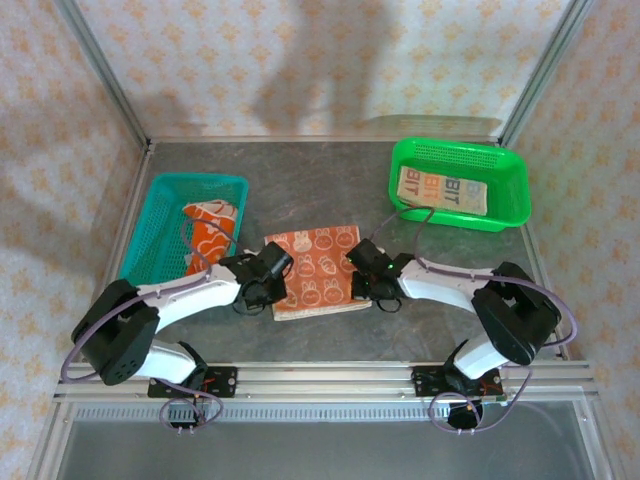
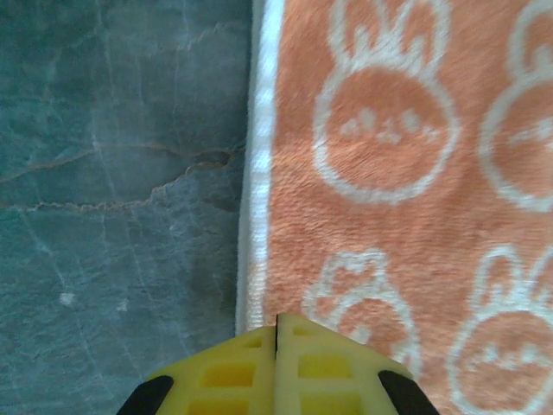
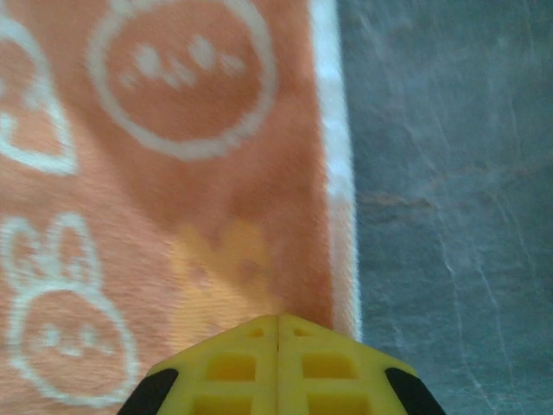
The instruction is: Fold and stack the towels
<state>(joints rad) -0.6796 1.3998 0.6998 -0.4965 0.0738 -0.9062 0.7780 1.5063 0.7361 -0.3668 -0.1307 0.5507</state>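
An orange towel [image 1: 315, 268] with white cartoon faces lies folded flat in the middle of the table. My left gripper [image 1: 262, 285] is at its left edge and my right gripper [image 1: 368, 280] at its right edge. In the left wrist view the yellow fingertips [image 2: 277, 318] are pressed together over the towel's [image 2: 397, 173] white-bordered left edge. The right wrist view has the shut tips [image 3: 278, 320] just inside the towel's [image 3: 173, 173] right border. Nothing shows between either pair of jaws. Another orange towel [image 1: 212, 232] lies crumpled in the teal basket. A cream lettered towel [image 1: 440, 190] lies folded in the green basket.
The teal basket [image 1: 165, 240] stands at the left and the green basket [image 1: 510, 185] at the back right. Metal frame posts and patterned walls close in the grey table [image 1: 300, 180]. A rail runs along the near edge.
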